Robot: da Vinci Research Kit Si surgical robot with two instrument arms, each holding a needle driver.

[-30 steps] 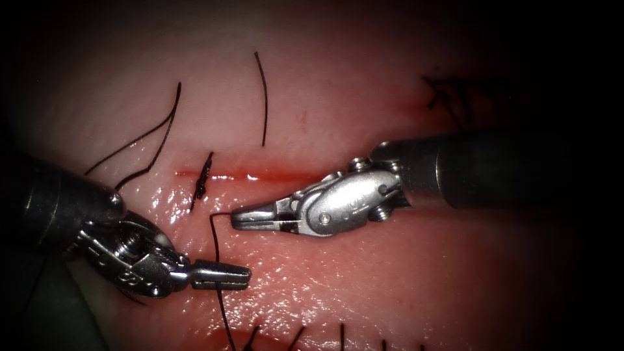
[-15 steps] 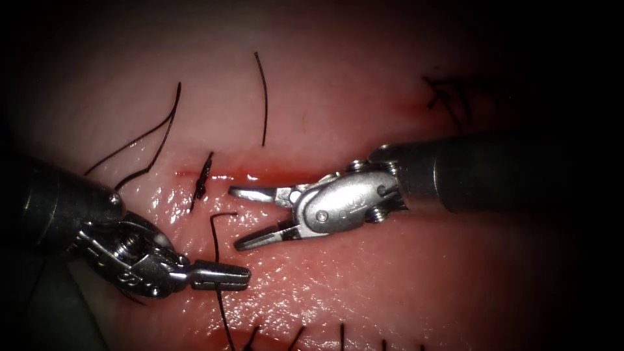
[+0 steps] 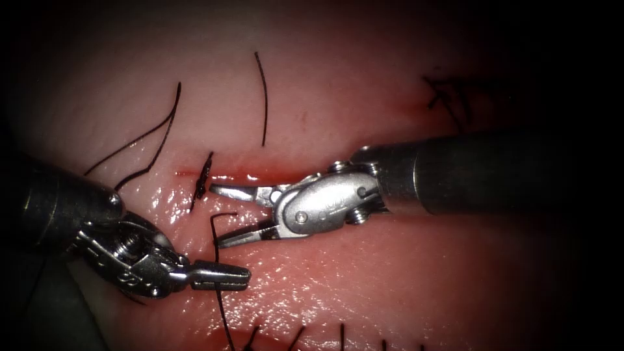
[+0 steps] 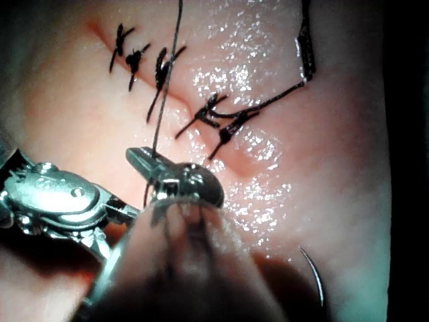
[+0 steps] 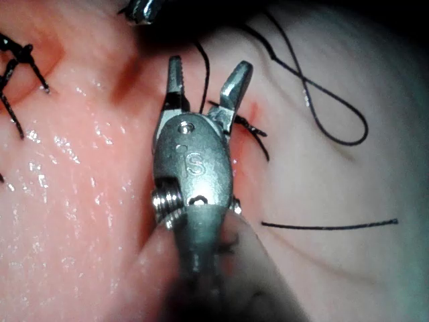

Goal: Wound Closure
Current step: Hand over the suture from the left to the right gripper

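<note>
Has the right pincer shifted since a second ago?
Yes. The right pincer moved left, toward the knot on the cut, and opened around the thread.

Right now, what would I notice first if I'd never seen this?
The right tool, its shiny jaws spread wide, holding nothing, with an upright thread standing between them, just below the red cut. The left tool, lower left, is shut on that thread. A curved needle lies free on the glistening tissue in the left wrist view.
</note>
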